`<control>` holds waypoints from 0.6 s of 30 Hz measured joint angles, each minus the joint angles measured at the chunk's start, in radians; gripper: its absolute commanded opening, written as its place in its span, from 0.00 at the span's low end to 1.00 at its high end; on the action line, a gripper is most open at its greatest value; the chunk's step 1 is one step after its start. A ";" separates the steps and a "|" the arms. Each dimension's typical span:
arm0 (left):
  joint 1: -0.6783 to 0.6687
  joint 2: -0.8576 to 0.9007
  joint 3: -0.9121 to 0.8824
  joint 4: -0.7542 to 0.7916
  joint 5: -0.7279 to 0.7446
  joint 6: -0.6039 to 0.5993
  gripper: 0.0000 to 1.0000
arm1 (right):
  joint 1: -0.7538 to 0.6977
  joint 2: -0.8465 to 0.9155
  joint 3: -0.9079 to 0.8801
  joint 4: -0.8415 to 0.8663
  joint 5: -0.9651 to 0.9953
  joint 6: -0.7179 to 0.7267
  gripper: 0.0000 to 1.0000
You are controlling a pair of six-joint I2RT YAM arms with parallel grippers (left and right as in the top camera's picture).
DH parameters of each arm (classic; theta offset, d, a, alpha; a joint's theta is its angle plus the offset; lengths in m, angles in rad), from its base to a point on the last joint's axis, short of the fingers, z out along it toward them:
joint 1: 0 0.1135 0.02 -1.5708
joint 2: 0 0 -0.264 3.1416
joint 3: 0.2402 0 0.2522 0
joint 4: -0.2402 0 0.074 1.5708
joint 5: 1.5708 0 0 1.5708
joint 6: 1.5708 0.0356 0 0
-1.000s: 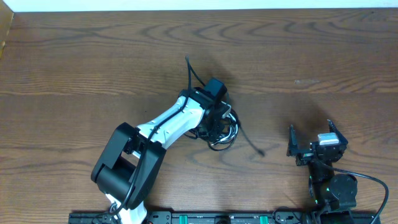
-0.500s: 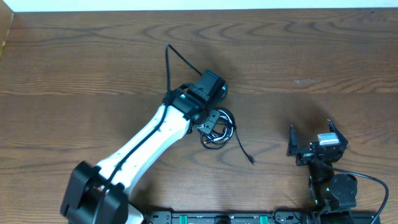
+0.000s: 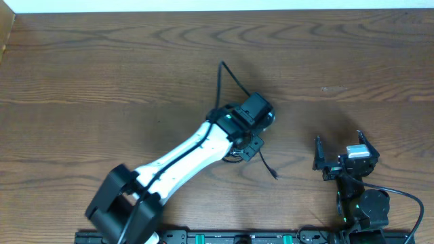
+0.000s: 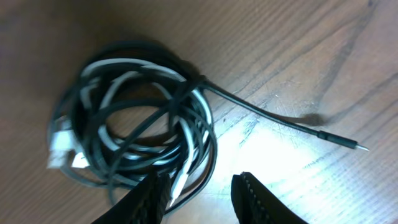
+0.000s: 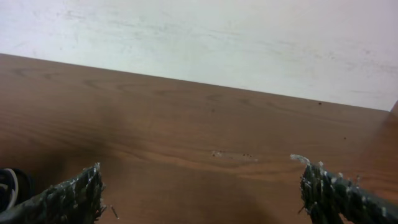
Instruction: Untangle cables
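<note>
Left wrist: cables by end effector

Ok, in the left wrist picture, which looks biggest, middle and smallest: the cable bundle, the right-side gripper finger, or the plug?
1. cable bundle: biggest by far.
2. finger: next, but it's close to the camera and cut off, so that's unsure.
3. plug: tiniest.

Tangled coil: thin black cords, one thin white cord interlaced, flat on brown wooden table; black tail stretches right, ends in plug.
</note>
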 measured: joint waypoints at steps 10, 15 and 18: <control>0.000 0.062 0.000 0.130 -0.022 -0.004 0.27 | 0.000 0.000 0.000 0.000 0.000 0.000 0.99; 0.000 0.063 -0.005 0.148 -0.054 -0.017 0.24 | 0.000 0.000 0.000 0.000 0.000 0.000 0.99; 0.000 0.063 -0.011 0.148 -0.061 -0.018 0.24 | 0.000 0.000 0.000 0.000 0.000 0.000 0.99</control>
